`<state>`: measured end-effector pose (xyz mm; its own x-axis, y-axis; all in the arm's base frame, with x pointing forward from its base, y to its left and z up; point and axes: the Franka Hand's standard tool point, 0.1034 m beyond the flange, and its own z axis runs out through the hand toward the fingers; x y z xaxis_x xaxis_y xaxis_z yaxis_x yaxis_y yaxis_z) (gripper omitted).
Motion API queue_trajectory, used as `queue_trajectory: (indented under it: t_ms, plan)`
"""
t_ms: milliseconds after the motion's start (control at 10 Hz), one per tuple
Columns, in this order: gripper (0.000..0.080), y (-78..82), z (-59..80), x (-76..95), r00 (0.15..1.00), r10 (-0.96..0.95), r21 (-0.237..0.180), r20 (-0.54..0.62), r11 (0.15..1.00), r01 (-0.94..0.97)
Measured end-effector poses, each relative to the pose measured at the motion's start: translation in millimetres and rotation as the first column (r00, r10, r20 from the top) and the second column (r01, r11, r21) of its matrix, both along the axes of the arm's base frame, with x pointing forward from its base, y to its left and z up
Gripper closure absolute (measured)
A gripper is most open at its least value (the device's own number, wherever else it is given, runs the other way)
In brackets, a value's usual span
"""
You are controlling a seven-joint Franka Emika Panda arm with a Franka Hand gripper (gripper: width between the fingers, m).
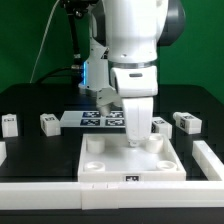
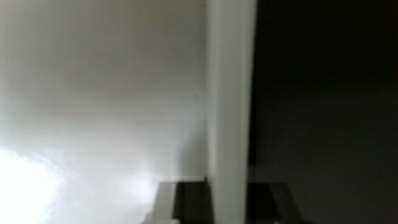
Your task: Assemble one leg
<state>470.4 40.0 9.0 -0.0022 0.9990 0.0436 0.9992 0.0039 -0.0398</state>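
My gripper points straight down over the far edge of the large white square panel, near its far right corner socket. In the wrist view the two dark fingertips are closed on the panel's narrow white rim, which runs out from between them. The white panel surface lies on one side of the rim and the dark table on the other. In the exterior view the held part of the rim is mostly hidden by the gripper body.
Loose white legs lie on the black table: two at the exterior view's left and two at its right. The marker board lies behind the panel. White rails border the table's front and sides.
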Motion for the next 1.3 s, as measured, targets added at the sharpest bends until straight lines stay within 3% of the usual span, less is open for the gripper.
queue_trajectory:
  t_ms: [400, 800, 900, 1000, 1100, 1200, 1300]
  plan:
    - [0.0738, 36.1, 0.0, 22.7, 1.0, -0.003, 0.009, 0.026, 1.0, 0.003]
    - [0.0738, 43.8, -0.1, 23.2, 1.0, -0.001, 0.006, 0.008, 1.0, 0.001]
    - [0.0701, 43.4, -0.3, 23.1, 1.0, -0.002, 0.005, 0.008, 1.0, 0.002]
    - [0.0488, 43.1, -0.3, 23.1, 1.0, -0.002, 0.005, 0.008, 1.0, 0.002]
    - [0.0488, 42.9, -0.3, 23.1, 1.0, -0.003, 0.005, 0.007, 1.0, 0.003]
    - [0.0312, 42.6, -0.3, 23.2, 1.0, -0.003, 0.005, 0.007, 1.0, 0.003]
    - [0.0312, 42.5, -0.4, 23.2, 1.0, -0.004, 0.005, 0.007, 1.0, 0.004]
